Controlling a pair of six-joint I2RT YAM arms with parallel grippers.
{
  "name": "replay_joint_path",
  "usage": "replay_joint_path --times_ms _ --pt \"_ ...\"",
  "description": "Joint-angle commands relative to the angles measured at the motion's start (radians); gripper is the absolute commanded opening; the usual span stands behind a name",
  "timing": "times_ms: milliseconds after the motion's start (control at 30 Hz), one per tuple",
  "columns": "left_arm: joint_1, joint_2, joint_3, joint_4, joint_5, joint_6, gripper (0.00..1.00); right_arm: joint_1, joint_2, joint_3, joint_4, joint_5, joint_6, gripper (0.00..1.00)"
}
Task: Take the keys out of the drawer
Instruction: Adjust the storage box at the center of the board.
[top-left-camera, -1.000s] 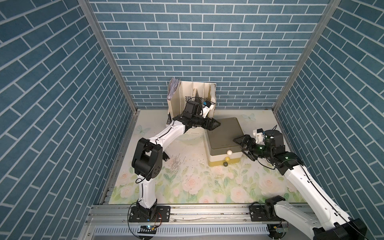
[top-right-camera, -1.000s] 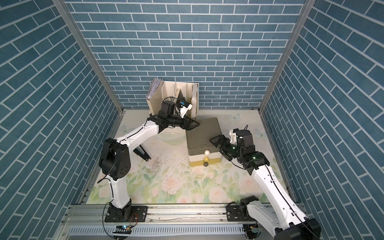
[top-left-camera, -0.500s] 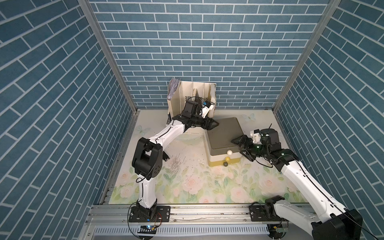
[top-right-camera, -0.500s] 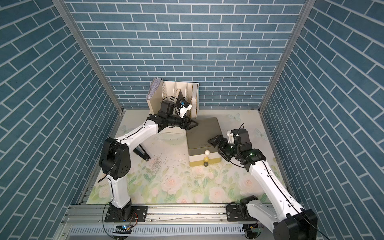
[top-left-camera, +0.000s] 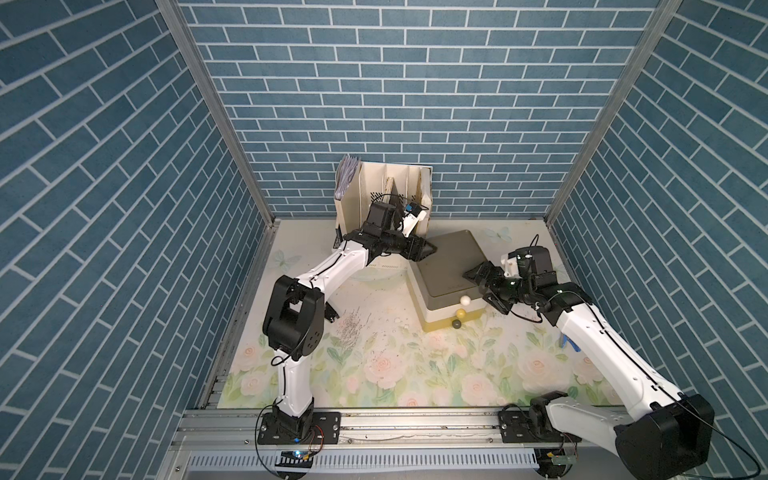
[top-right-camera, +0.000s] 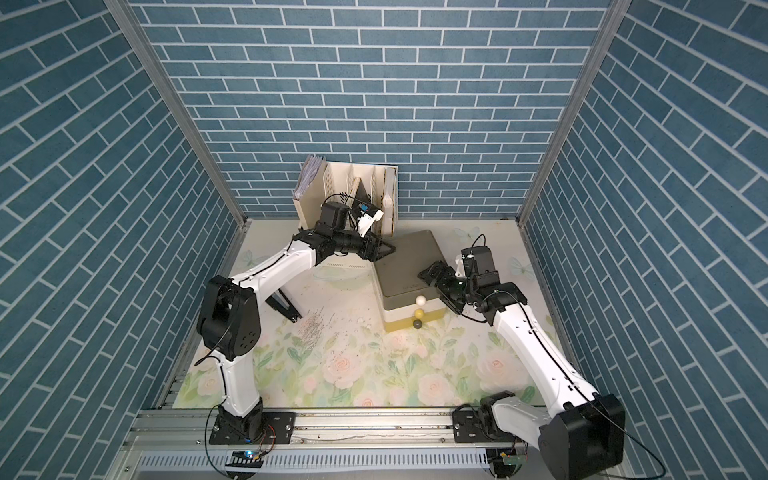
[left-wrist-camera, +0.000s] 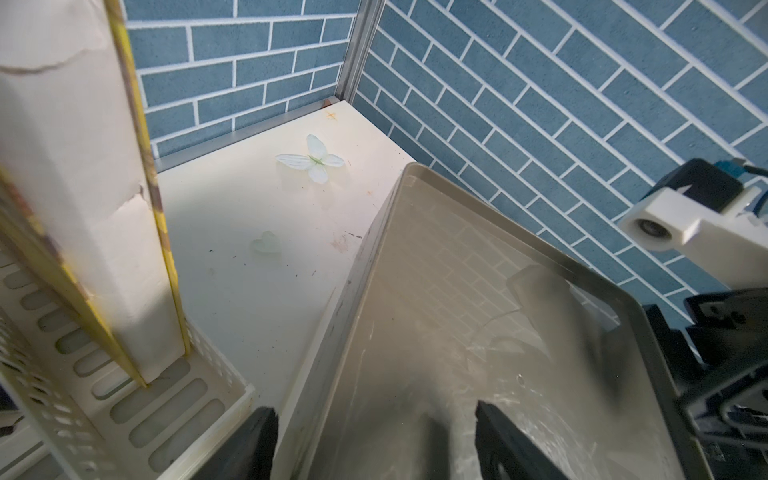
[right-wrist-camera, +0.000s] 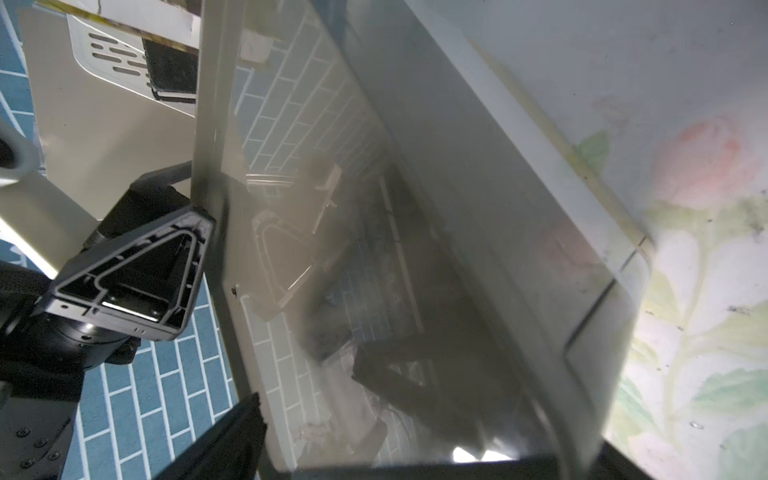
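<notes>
Blue brick-patterned walls (top-left-camera: 415, 104) enclose a floral-printed tabletop (top-left-camera: 415, 374).

One drawer unit (top-left-camera: 449, 266) with three knobs (top-left-camera: 465, 299) (white, yellow, dark), one file organizer (top-left-camera: 384, 195), two arms.

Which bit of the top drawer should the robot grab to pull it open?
Probably the white ball knob on the front of the top drawer. It sticks out from the flat front, so open jaws can close round it. Come from the front, the side facing the rail; the right gripper is nearest.
</notes>
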Motion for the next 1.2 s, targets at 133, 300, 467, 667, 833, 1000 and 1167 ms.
replay_joint_path --times_ms 133,300,467,667,833,1000,1167 --pt "-0.021 -0.044 -0.051 -0.075 0.090 0.002 0.79 -0.032 0.040 0.089 0.138 0.045 -0.153 1.00" --pt "-0.022 -0.064 -0.079 -0.074 0.090 -0.001 0.79 -0.068 0.067 0.096 0.137 0.030 -0.199 1.00" --pt "-0.025 -0.082 -0.093 -0.079 0.096 -0.002 0.79 -0.087 0.087 0.109 0.143 0.020 -0.234 1.00" --pt "-0.036 -0.106 -0.113 -0.090 0.097 -0.003 0.79 -0.088 0.109 0.113 0.160 -0.016 -0.258 1.00" --pt "-0.046 -0.139 -0.154 -0.089 0.089 -0.003 0.80 -0.089 0.125 0.117 0.162 -0.029 -0.281 1.00" --pt "-0.051 -0.172 -0.195 -0.091 0.076 -0.003 0.79 -0.089 0.143 0.119 0.172 -0.050 -0.295 1.00" --pt "-0.051 -0.199 -0.229 -0.094 0.061 -0.002 0.80 -0.088 0.157 0.123 0.183 -0.068 -0.304 1.00"
